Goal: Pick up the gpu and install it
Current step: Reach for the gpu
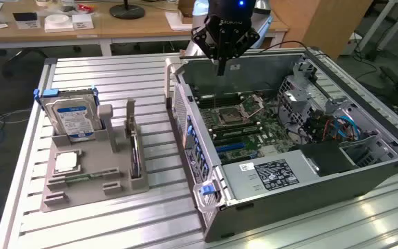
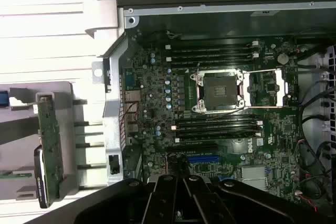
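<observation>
I find the gripper (image 1: pixel 221 69) hanging over the far end of the open computer case (image 1: pixel 365 171), fingertips pointing down and clear of the motherboard (image 1: pixel 254 129). The jaws stand clenched together with nothing between them. The wrist view agrees: the gripper (image 2: pixel 184 178) closes to a single tip near the board's blue slot (image 2: pixel 202 158). The gpu (image 1: pixel 135 155) is not in hand. It stands on edge in a slot of the grey fixture tray (image 1: pixel 95 192), which rests on the slatted metal table (image 1: pixel 116 72) to the exterior view's left of the case, well apart from the gripper. The card's pale bracket (image 1: pixel 130 111) rises at its far end. In the wrist view I see the gpu (image 2: pixel 51 140) edge-on in its holder, just beside the case's side wall. On the same tray, a hard drive (image 1: pixel 74 118) with a blue-white label stands upright at the far end, a small pale square chip (image 1: pixel 68 162) lies flat, and a green memory stick (image 1: pixel 78 179) lies just beside the chip. Inside the case, the processor socket (image 1: pixel 230 114) sits bare at the middle of the board. A power supply (image 1: pixel 268 174) with a white label occupies the near end, and blue cables (image 1: pixel 337 127) run along the drive bay side at the exterior view's right.
</observation>
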{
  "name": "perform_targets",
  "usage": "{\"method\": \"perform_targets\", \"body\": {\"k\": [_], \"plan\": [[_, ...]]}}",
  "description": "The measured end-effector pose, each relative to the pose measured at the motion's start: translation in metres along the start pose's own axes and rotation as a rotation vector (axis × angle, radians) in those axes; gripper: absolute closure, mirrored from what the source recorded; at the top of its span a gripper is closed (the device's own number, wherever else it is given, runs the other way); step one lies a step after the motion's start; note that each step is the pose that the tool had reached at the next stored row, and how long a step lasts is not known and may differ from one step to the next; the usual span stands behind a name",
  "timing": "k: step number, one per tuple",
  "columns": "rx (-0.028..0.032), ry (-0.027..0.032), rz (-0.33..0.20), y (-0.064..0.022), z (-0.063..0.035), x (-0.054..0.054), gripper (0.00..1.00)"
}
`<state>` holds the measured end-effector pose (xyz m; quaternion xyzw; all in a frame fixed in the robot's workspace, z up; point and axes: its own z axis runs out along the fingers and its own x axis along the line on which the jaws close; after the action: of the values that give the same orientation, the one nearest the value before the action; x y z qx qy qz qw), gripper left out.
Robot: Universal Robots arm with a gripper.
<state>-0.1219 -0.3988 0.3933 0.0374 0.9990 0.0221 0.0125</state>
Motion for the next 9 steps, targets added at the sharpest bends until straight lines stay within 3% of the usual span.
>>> {"method": "perform_targets", "body": {"k": [9], "plan": [[0.0001,0.0001,0.0,-0.0003,-0.0002,0.004,0.89]]}}
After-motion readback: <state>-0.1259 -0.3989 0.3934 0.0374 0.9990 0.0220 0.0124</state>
